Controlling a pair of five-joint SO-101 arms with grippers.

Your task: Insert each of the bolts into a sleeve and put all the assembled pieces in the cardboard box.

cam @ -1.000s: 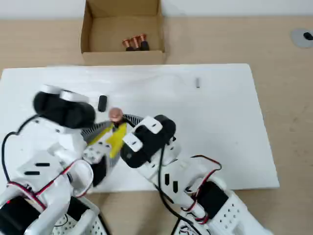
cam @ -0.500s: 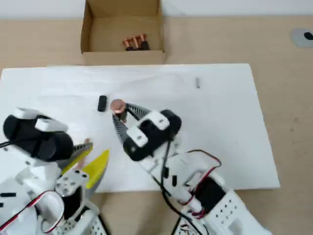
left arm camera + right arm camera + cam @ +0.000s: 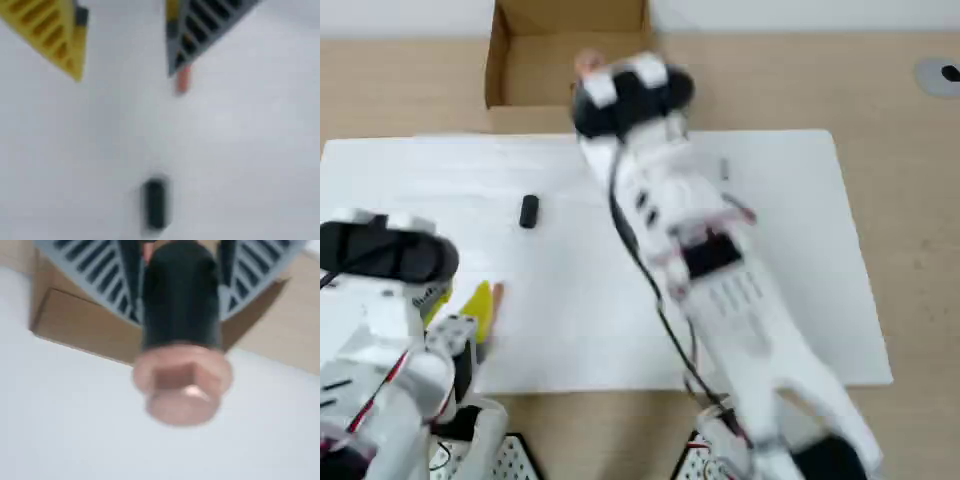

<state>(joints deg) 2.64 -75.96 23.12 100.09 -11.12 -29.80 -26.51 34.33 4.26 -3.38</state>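
My right gripper (image 3: pixel 592 72) hangs over the front of the cardboard box (image 3: pixel 535 118), shut on an assembled piece: a black sleeve (image 3: pixel 181 300) with a copper bolt head (image 3: pixel 182 385) sticking out of it. The box's front wall (image 3: pixel 75 325) lies just beyond that piece. My left gripper (image 3: pixel 480 305) is open low over the white sheet's front left, yellow finger (image 3: pixel 55 35) apart from the grey one. A loose copper bolt (image 3: pixel 183 80) lies at the grey fingertip, also seen as the bolt (image 3: pixel 497 293). An empty black sleeve (image 3: pixel 528 211) lies farther out, the sleeve (image 3: pixel 155 202).
A white sheet (image 3: pixel 770 250) covers the wooden table. A small dark mark or pin (image 3: pixel 724 168) lies on it toward the back right. A grey disc (image 3: pixel 940 75) sits at the table's far right edge.
The right arm has swung from mid-sheet out to the box, carrying the sleeve-and-bolt piece. The left arm let go near the piece and pulled back to the front left, open.
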